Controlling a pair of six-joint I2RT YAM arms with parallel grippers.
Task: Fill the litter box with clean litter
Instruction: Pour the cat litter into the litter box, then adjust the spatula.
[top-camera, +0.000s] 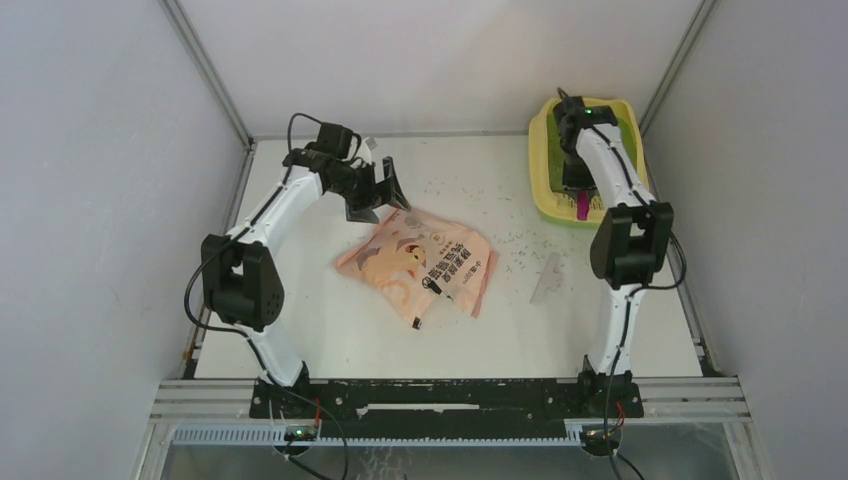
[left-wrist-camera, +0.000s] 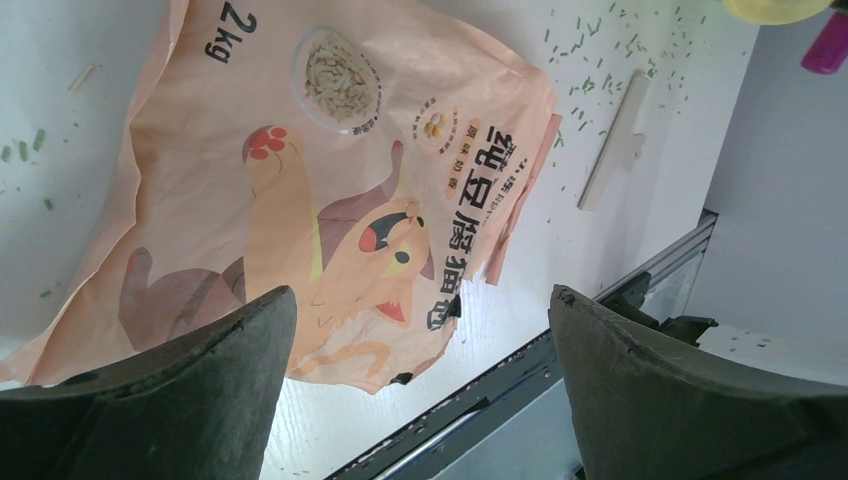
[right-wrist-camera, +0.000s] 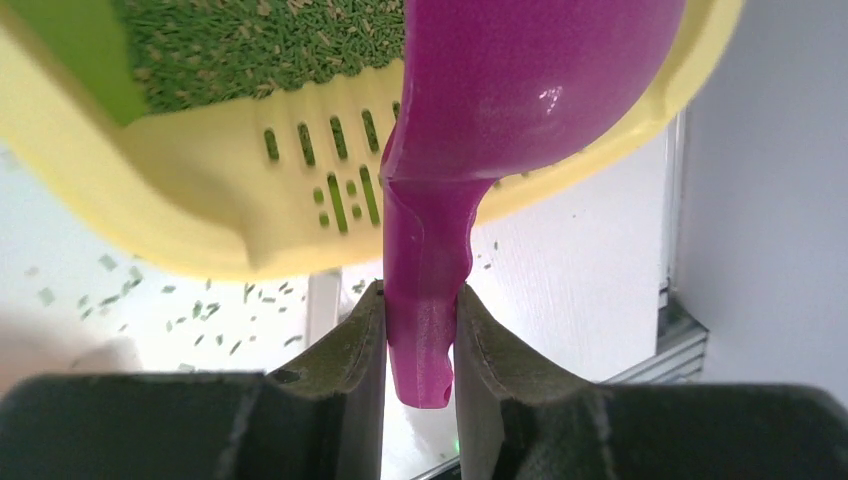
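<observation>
Right claw (right-wrist-camera: 420, 305) grips scoop (right-wrist-camera: 520, 80) at litter box (right-wrist-camera: 200, 200) rim; litter (right-wrist-camera: 250, 40) inside.

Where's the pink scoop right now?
The scoop is at the far right of the table in the top view, clamped in the right end effector, its bowl over the slotted yellow edge of the litter box.
</observation>
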